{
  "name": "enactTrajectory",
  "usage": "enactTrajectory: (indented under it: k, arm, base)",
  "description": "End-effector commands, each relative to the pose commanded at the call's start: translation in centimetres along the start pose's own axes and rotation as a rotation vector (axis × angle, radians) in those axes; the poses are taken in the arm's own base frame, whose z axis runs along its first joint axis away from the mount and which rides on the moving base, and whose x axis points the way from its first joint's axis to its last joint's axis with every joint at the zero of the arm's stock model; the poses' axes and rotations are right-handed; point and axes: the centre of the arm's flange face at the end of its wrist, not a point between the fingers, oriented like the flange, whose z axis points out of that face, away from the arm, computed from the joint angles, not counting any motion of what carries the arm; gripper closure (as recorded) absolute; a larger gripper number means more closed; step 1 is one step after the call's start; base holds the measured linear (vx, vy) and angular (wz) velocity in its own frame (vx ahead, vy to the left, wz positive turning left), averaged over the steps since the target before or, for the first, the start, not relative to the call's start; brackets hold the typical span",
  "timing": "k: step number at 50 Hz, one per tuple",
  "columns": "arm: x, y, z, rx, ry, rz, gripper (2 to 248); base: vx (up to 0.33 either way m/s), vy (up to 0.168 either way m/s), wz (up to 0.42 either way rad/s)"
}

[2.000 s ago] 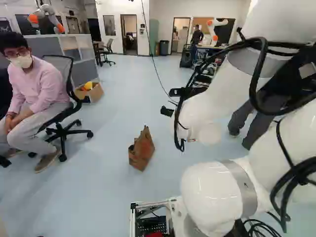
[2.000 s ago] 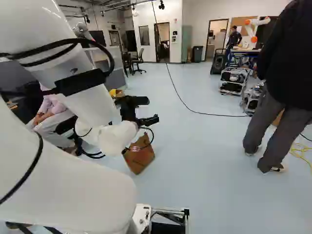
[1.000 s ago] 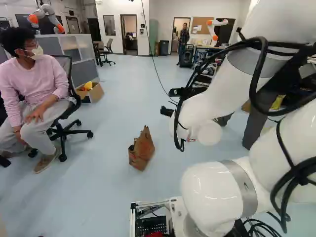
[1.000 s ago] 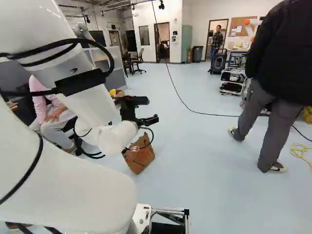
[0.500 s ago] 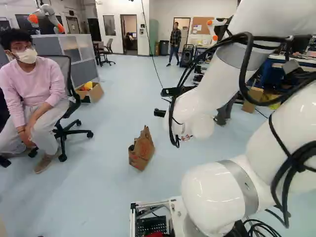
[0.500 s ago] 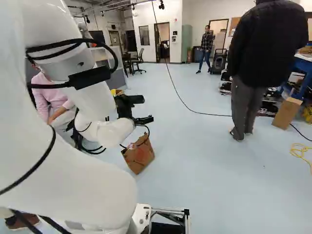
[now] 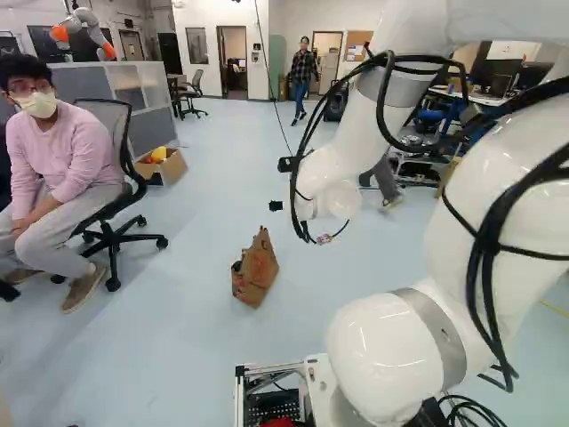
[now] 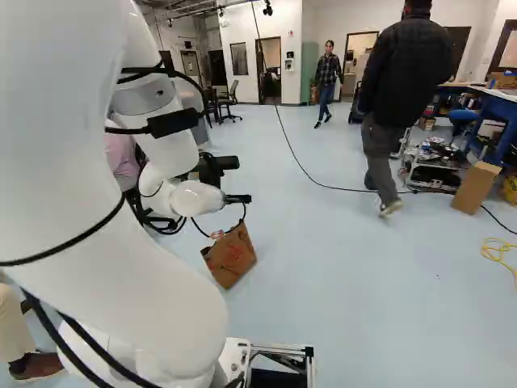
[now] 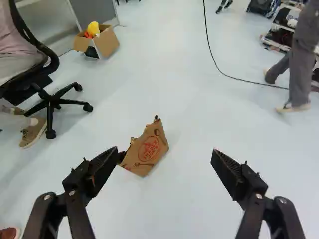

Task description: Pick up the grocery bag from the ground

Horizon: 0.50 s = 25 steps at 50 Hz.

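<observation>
The gripper (image 8: 238, 199) hangs in the air over the floor, partly hidden behind the wrist in the right base view. Brown and creased, the paper grocery bag (image 7: 255, 269) stands on the floor ahead of the base, left of the arm in the left base view. In the wrist view the gripper (image 9: 165, 158) has its two fingers wide apart, with nothing gripped. The bag (image 9: 146, 151) shows there well beyond the fingertips, nearer the line of one finger, not touched.
A seated person (image 7: 67, 160) on an office chair is left of the bag in the left base view. Behind stands a cardboard box (image 7: 163, 167) with toys. A cable (image 8: 311, 174) crosses the floor. Another robot (image 7: 82, 31) is at the back. Carts (image 8: 432, 166) stand right.
The arm has swung toward the left in the left base view, its wrist and gripper dropping somewhat. The bag and the base have not moved. A standing person has walked away from the arm.
</observation>
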Motion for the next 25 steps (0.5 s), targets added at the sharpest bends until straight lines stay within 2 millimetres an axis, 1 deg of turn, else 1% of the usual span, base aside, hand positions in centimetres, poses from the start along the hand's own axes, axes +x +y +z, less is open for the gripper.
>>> enactTrajectory:
  k: [13, 25]
  arm:
    - [1.6, -0.2, 3.3, -0.020, -0.109, 0.251, 3]
    - [2.8, -1.1, 6.4, -0.054, -0.221, 0.475, 3]
  base:
    - [0.000, 0.000, 0.000]
    - [0.000, 0.000, 0.000]
